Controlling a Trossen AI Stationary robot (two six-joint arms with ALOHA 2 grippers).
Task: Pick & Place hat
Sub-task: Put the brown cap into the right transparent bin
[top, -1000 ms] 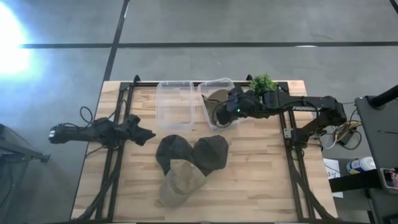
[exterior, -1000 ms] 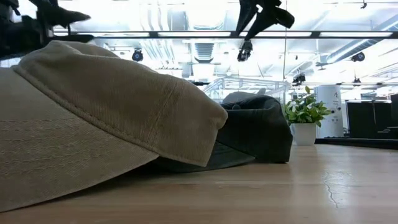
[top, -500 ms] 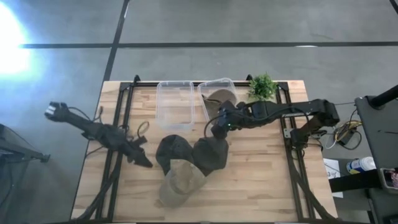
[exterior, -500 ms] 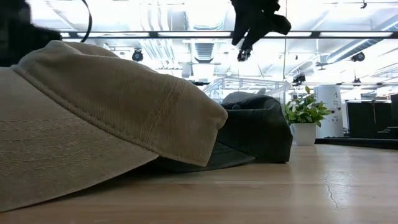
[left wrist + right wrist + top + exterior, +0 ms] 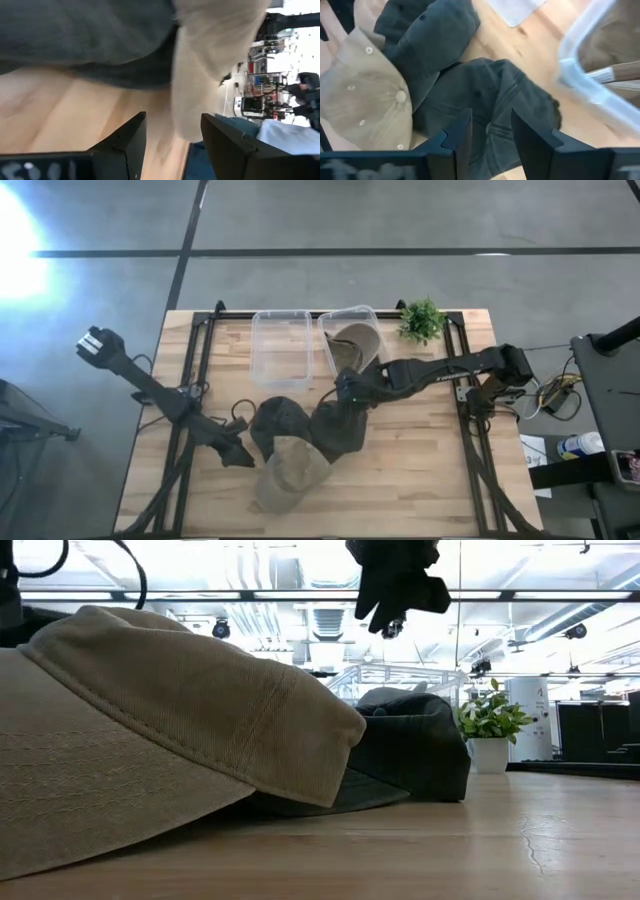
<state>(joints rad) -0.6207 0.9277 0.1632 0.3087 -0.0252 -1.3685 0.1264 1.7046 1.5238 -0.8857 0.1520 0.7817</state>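
My right bin [image 5: 351, 326] holds one olive hat [image 5: 352, 346]; the left bin [image 5: 282, 348] holds nothing; three hats [image 5: 305, 437] lie piled on the surface [image 5: 420, 470]; both tools, right [image 5: 343, 388] and left [image 5: 238, 454], hang open beside them.

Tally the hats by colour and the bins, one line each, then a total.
Dark grey hats: 2
Tan hats: 1 on the table
Olive-brown hats: 1 in the right bin
Clear bins: 2
Total: 6
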